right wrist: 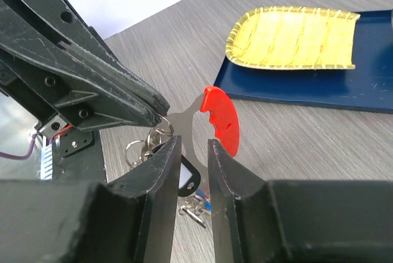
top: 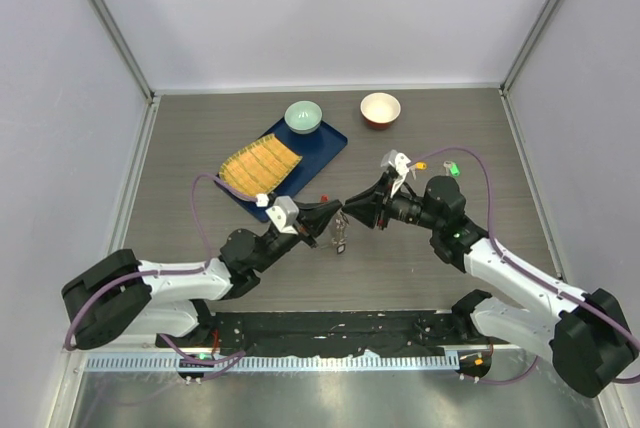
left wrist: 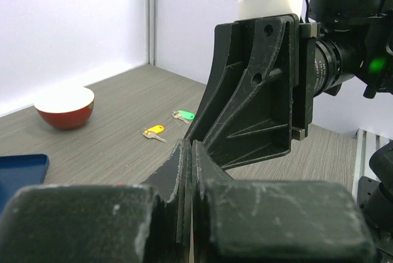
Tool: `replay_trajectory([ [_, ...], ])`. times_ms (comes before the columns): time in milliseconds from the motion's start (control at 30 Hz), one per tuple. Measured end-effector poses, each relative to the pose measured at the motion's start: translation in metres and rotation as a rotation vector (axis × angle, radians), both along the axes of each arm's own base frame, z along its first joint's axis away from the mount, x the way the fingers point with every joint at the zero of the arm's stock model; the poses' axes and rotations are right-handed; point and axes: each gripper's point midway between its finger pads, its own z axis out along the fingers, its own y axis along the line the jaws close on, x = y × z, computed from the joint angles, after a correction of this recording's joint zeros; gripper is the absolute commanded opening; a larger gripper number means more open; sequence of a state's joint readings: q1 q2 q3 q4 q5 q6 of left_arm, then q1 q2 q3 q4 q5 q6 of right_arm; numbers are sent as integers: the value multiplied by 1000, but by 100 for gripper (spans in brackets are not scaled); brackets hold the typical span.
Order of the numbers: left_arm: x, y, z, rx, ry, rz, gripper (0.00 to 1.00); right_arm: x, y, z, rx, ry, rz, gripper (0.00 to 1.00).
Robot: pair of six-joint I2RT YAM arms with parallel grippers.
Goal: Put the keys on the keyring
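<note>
- Clearly, the left gripper point(top: 336, 220) has its jaws pressed together, pinching the silver end of the keyring point(right wrist: 220, 118) at their tips.
- The right gripper point(right wrist: 191, 152) meets it nose to nose, its jaws a narrow gap apart.
- A silver arm of the keyring's red loop hangs just beyond that gap. The right jaws do not clamp it.
- The red part of the loop stands just past the right jaws' tips, on their far side.
- Rings and small tagged pieces hang below the left jaws, close against the right jaws' left finger.
- The black key point(right wrist: 188, 176) shows low in the right jaws' gap. It is not pinched.
- The yellow key point(top: 420, 164) and green key point(top: 452, 168) lie on the surface point(top: 390, 268), close together, well behind the right jaws and beside that arm's wrist.
- Beyond the left jaws sits a blue tray point(top: 325, 143) carrying a yellow mat point(top: 260, 162) and a green bowl point(top: 303, 115).
- A red bowl point(top: 380, 108) stands farther out, beyond both jaws, apart from the tray.
</note>
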State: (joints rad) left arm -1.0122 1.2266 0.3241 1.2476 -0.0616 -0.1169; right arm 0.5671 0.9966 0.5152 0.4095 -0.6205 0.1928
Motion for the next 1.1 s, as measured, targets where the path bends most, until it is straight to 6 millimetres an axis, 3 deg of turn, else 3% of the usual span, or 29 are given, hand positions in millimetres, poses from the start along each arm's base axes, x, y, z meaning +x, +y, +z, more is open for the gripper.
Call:
replay_trajectory([
  [500, 5, -10, 1, 10, -15, -1, 0, -5, -7, 22, 92, -40, -33, 31],
  [833, 8, -14, 3, 11, -16, -2, 0, -4, -7, 24, 118, -42, -44, 30],
  [1100, 8, -16, 5, 5, -15, -13, 0, 2, -12, 13, 123, -27, -95, 27],
])
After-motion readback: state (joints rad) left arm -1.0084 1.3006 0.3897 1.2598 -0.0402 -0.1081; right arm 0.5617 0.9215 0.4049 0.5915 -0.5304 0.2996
